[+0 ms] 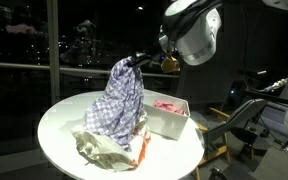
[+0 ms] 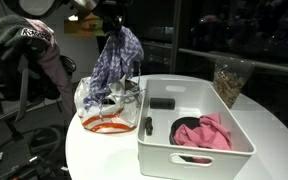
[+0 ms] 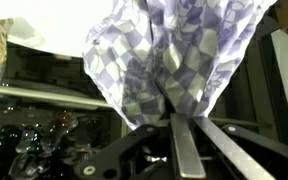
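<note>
My gripper (image 1: 136,62) is shut on the top of a blue-and-white checkered cloth (image 1: 120,100) and holds it up so it hangs over the round white table (image 1: 64,125). In the other exterior view the gripper (image 2: 112,22) pinches the cloth (image 2: 116,58) above a crumpled plastic bag (image 2: 104,105). In the wrist view the cloth (image 3: 174,55) fills the top, pinched between my fingers (image 3: 179,118). The cloth's lower end hangs to the bag (image 1: 106,148).
A white bin (image 2: 199,125) stands on the table beside the bag, holding a pink cloth (image 2: 206,133) and dark small items (image 2: 162,103); the bin also shows in an exterior view (image 1: 169,118). A clear plastic bag of pasta (image 2: 229,80) stands behind. Chairs with clothes (image 2: 29,50) stand off the table.
</note>
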Motion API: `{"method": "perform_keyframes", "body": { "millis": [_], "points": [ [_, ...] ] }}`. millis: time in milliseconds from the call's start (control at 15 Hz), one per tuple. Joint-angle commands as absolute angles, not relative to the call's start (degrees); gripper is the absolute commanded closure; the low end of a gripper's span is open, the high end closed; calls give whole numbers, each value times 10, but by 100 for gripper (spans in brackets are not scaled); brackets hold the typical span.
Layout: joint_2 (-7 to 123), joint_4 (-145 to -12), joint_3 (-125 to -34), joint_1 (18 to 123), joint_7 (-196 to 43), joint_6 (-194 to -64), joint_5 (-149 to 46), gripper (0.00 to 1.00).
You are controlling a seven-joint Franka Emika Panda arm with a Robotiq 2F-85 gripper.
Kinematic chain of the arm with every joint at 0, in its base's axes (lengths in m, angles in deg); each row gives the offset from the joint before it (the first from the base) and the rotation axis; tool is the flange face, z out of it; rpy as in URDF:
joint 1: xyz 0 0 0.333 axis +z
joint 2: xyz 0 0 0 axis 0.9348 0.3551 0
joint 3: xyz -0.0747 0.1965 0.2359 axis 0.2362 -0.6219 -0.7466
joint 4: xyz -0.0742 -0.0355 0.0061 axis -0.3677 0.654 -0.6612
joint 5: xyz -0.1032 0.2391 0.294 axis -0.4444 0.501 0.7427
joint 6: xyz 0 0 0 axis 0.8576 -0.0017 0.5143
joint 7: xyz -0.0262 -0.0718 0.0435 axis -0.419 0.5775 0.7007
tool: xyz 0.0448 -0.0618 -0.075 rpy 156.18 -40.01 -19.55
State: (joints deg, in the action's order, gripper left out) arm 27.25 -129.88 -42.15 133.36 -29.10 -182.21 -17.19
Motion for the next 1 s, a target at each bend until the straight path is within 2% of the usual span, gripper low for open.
{"method": "perform_keyframes", "body": {
  "millis": [0, 467, 933],
  "points": [
    [254, -1343, -391, 1345, -269, -1792, -179, 99],
    [251, -1380, -406, 1367, -245, -1759, -184, 99],
    [278, -1388, -440, 1294, -297, -1605, -239, 99]
  ]
}}
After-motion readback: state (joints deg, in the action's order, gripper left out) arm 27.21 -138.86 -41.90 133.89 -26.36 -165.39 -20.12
